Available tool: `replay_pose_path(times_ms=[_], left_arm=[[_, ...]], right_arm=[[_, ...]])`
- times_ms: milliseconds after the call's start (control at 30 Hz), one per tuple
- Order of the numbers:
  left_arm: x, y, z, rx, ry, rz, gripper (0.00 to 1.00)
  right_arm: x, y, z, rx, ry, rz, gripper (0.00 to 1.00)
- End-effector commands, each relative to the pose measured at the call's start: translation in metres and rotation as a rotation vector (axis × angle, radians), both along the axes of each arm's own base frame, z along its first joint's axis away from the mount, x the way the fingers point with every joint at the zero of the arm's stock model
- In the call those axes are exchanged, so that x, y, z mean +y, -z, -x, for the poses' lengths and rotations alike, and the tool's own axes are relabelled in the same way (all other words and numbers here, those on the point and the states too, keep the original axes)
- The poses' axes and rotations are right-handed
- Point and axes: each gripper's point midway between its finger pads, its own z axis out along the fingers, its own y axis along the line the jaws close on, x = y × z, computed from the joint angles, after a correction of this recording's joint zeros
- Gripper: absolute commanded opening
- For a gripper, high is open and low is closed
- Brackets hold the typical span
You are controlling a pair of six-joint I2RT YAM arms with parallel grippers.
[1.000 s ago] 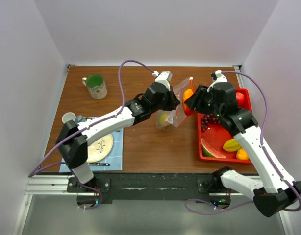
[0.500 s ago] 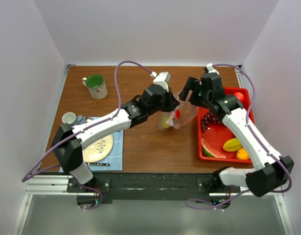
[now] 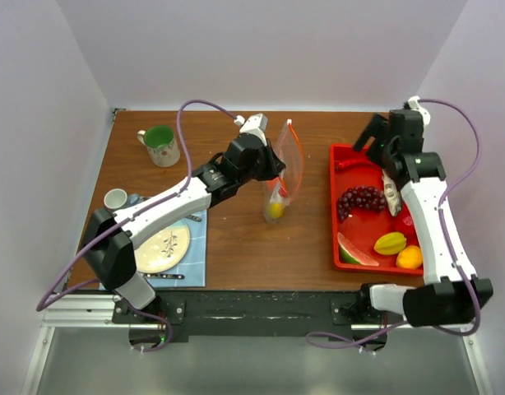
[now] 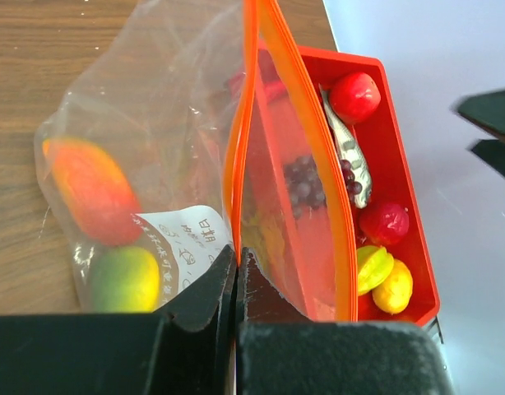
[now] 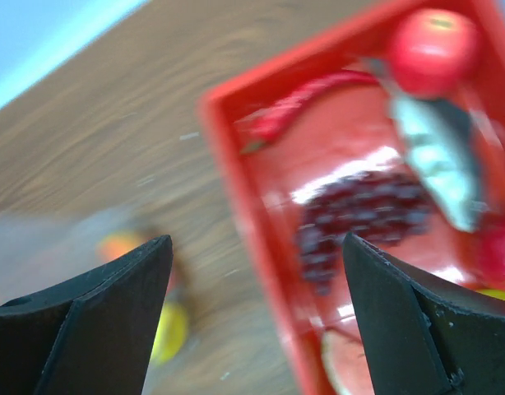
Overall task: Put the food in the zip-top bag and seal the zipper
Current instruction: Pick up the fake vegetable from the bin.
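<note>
While the L gripper (image 4: 236,255) is pinched fully closed on the mouth edge of the zip-top bag (image 4: 154,123), right at the zipper (image 4: 248,123), the bag hangs upright near the tabletop (image 3: 228,247) centre w/ its mouth gaping at 12 o'clock. Inside, at the bottom: a lemon (image 3: 275,210), plus an orange-red fruit (image 4: 92,189) seen thru the plastic in the wrist view. R gripper (image 5: 254,240) has its fingers spread wide, nothing between them, touching nothing; it hovers over the 12 o'clock end of the red tray (image 3: 334,214), which sits at 3 o'clock from the bag, well apart. In the tray: grape bunch (image 3: 361,198) and silver fish (image 3: 391,191) side by side mid-tray, red apple (image 4: 355,96) at the far end, watermelon wedge (image 3: 355,251), a yellow-green fruit (image 3: 390,243) and an orange (image 3: 410,258) at the 6 o'clock end. Green mug (image 3: 160,146) at 10 o'clock from the bag, cream plate (image 3: 164,247) at 8 o'clock.
</note>
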Motion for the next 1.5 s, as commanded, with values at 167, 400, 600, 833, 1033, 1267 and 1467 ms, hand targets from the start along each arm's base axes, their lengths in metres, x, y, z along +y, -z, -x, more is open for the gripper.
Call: replay_pose_path(times_ms=[167, 400, 600, 833, 1033, 1267, 1467], left_arm=[[0.023, -0.055, 0.010, -0.095, 0.023, -0.003, 0.00], [0.032, -0.060, 0.011, -0.108, 0.034, -0.018, 0.00], [0.030, -0.061, 0.014, -0.106, 0.054, -0.010, 0.00], [0.032, -0.059, 0.015, -0.103, 0.058, -0.025, 0.00], [0.033, -0.060, 0.014, -0.111, 0.058, -0.031, 0.00], [0.033, -0.058, 0.012, -0.115, 0.053, -0.043, 0.00], [0.034, -0.053, 0.011, -0.107, 0.050, -0.053, 0.00]], right_arm=[[-0.032, 0.087, -0.066, 0.141, 0.092, -0.107, 0.75], [-0.039, 0.132, -0.095, 0.171, 0.198, -0.183, 0.58], [-0.034, 0.167, -0.113, 0.160, 0.268, -0.284, 0.56], [-0.025, 0.188, -0.130, 0.122, 0.321, -0.365, 0.54], [-0.020, 0.195, -0.138, 0.100, 0.347, -0.359, 0.55], [-0.010, 0.218, -0.144, 0.130, 0.357, -0.361, 0.55], [-0.010, 0.234, -0.138, 0.155, 0.372, -0.356, 0.55]])
